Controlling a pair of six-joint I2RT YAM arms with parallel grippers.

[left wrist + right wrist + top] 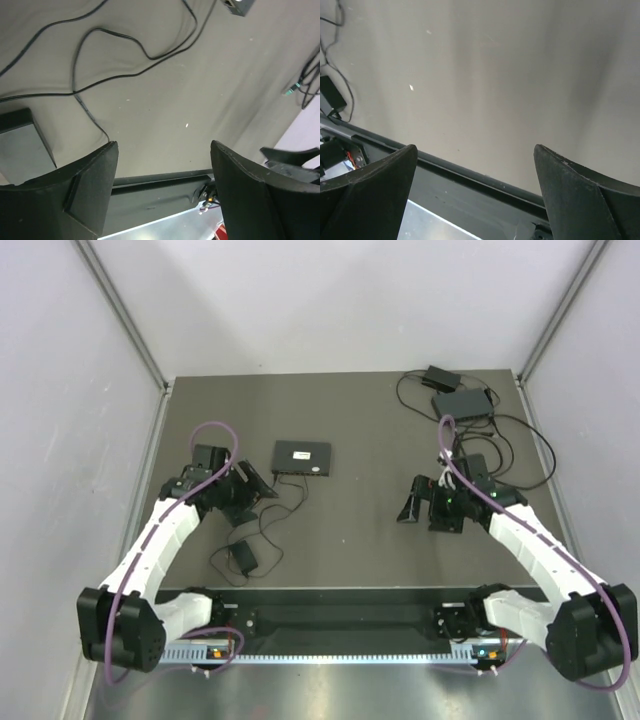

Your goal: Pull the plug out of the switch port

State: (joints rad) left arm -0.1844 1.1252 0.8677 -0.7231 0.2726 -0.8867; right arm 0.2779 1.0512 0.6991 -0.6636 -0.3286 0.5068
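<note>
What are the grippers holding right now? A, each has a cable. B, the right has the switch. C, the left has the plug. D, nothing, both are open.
D: in the wrist views the left gripper and right gripper are both spread wide, with only bare table in the gap.

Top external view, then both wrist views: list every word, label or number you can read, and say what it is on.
No text is readable in any view.
On the switch, any marking is too small to make out.
On the power adapter, no label is legible either.
</note>
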